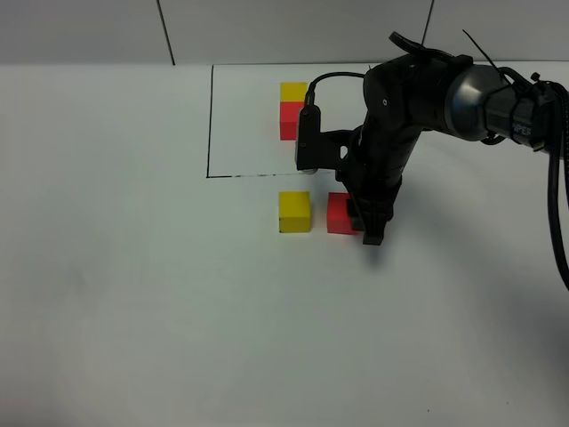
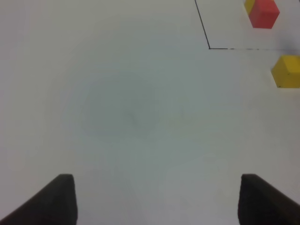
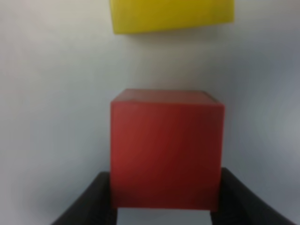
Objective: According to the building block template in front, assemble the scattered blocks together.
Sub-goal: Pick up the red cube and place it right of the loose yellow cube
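The template is a yellow cube [image 1: 293, 91] joined to a red cube [image 1: 290, 120] inside a thin black outline [image 1: 210, 124]. It also shows in the left wrist view [image 2: 263, 13]. The loose yellow cube [image 1: 295, 212] lies just in front of the outline, with the loose red cube [image 1: 338, 213] a small gap to its right. My right gripper [image 1: 366, 224] is down at the table, its fingers [image 3: 89, 201] pressed against both sides of the red cube [image 3: 166, 150]. The yellow cube [image 3: 172, 14] lies just beyond it. My left gripper [image 2: 159, 201] is open and empty over bare table.
The white table [image 1: 133, 294] carries only the cubes and the drawn outline. The right arm's black body [image 1: 400, 116] and cable [image 1: 560, 213] hang over the right side of the outline. The left gripper lies outside the high view.
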`<state>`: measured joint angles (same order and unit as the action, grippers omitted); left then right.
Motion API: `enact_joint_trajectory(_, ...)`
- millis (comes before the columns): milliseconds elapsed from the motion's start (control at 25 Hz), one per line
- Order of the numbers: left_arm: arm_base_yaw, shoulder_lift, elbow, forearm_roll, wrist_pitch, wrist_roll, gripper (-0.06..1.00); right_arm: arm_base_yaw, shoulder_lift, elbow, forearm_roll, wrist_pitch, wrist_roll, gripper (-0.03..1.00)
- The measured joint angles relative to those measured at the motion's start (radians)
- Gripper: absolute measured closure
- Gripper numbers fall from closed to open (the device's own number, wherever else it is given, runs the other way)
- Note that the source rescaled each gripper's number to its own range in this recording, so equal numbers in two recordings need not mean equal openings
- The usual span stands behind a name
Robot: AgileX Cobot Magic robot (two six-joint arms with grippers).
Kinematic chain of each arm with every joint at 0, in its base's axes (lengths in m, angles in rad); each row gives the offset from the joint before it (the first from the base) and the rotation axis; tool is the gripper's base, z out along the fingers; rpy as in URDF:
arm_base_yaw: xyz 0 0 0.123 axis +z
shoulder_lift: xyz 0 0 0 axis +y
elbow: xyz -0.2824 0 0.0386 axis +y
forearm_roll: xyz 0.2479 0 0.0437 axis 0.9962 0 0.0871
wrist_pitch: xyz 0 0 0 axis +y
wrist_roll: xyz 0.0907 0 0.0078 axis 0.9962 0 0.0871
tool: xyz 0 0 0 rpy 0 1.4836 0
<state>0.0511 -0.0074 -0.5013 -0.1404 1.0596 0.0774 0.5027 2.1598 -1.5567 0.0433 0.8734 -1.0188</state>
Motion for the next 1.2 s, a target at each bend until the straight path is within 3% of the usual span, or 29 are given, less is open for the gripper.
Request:
enact_joint_trajectory(400,0.0,0.0,0.0,0.0,0.0,-0.001,0.44,0.0,0.024,-0.015,0.025,-0.012,-0.063,0.95)
enact_joint_trajectory(1200,0.0,0.0,0.0,0.0,0.0,-0.001,0.44,0.0,0.031,-0.017,0.057,-0.058,-0.069,0.95)
